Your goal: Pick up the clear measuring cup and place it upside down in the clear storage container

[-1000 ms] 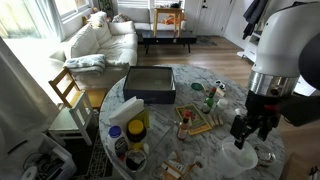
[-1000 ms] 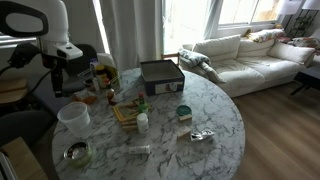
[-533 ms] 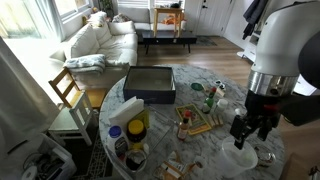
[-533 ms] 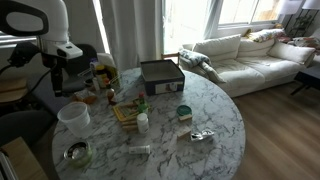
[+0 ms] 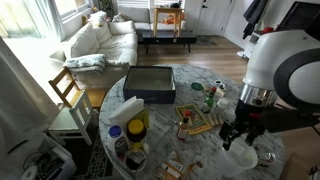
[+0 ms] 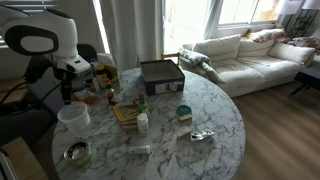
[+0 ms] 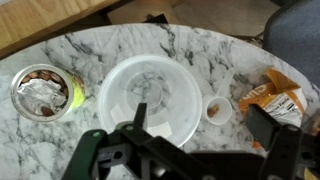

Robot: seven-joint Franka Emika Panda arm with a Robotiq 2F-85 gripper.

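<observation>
**Claw spread wide over the upright plastic tub**

The claw (image 7: 185,155) hangs with its fingers pointing down and set far apart, gripping nothing. In the wrist view its dark fingers (image 7: 93,152) fill the lower edge of the picture. The clear plastic tub (image 7: 150,100) lies just ahead of them and partly between them. The tub stands mouth up on the marble tabletop (image 7: 200,50), and its inside looks empty. In both exterior views the claw (image 5: 237,136) (image 6: 68,94) hovers just above the tub (image 5: 246,158) (image 6: 73,117), apart from it, near the tabletop's edge.

In the wrist view an open tin (image 7: 40,92) with brownish contents sits to one side of the claw, just beside the tub. On the opposite side a small white scoop (image 7: 218,108) sits close by the tub. An orange snack bag (image 7: 272,98) lies a little further out on that side.

A box (image 5: 150,97) (image 6: 163,87) stands well apart from the claw, across the tabletop. It is dark grey with a lighter rim. Between it and the claw lie a wooden board (image 5: 194,123) and a scatter of bottles and jars.
</observation>
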